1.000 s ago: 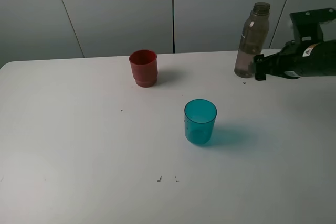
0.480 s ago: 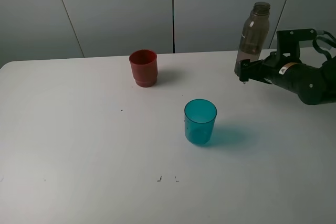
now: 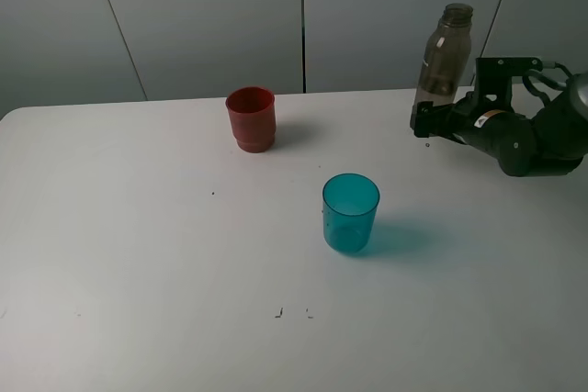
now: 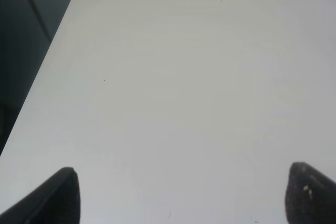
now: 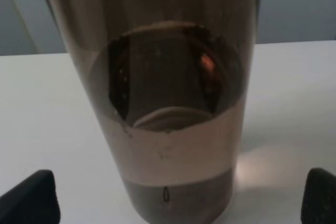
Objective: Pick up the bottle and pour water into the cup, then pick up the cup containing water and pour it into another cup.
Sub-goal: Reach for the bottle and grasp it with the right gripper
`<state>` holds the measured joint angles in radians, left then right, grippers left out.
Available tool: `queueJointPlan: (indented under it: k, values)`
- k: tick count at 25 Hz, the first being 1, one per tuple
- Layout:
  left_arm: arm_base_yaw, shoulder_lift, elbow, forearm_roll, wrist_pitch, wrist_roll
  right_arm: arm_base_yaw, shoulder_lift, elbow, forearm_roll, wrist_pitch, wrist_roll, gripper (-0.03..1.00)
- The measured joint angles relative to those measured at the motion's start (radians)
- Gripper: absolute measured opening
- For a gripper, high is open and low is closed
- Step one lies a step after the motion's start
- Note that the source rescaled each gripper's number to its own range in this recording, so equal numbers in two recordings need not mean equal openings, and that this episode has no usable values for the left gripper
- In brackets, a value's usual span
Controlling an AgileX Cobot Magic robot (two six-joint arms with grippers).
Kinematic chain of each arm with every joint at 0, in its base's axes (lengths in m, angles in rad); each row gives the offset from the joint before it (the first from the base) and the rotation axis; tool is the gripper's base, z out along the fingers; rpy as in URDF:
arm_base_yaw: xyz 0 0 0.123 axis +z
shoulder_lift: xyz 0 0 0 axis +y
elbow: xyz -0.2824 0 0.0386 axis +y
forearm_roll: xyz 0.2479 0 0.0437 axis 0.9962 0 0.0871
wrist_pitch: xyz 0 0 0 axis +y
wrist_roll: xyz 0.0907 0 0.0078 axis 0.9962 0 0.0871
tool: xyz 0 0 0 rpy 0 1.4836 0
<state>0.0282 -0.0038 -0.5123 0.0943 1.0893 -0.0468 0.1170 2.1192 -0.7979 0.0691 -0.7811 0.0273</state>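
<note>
The bottle (image 3: 443, 66) stands upright near the far edge of the table (image 3: 138, 254), towards the far right corner. It is uncapped, and its smoky brown plastic looks darker in a band at the base.

The right gripper (image 3: 424, 122) is level with the lowest part of the bottle, reaching in from the right edge. In the right wrist view the bottle fills the middle. The two dark fingers (image 5: 29, 199) sit wide apart, one on each side of it, with bare table showing between each finger and the bottle's wall. The fingers are spread and hold nothing; they only bracket the bottle's base.

The teal cup (image 3: 350, 213) stands upright close to the middle of the table, a little towards the right edge and well apart from the bottle. Whether it holds any water cannot be told. The red cup (image 3: 251, 118) stands upright near the far edge, left of the middle, well apart from the teal cup and the bottle.

The left gripper (image 4: 184, 198) shows only in its own wrist view. Its fingers (image 4: 58, 195) are spread wide with nothing between them, over bare table near a rounded corner.

A few small dark specks (image 3: 278, 312) lie near the front edge. A grey panelled wall (image 3: 211, 16) stands behind the table.
</note>
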Motion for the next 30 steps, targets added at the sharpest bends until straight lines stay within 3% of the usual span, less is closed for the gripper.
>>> queueJointPlan:
  k: [6, 30]
  values:
    - [0.0, 0.0, 0.0, 0.0, 0.0, 0.003, 0.0, 0.002, -0.011, 0.0, -0.066, -0.017, 1.0]
    - [0.0, 0.0, 0.0, 0.0, 0.0, 0.003, -0.004, 0.127, -0.157, -0.061, -0.11, 0.011, 1.0]
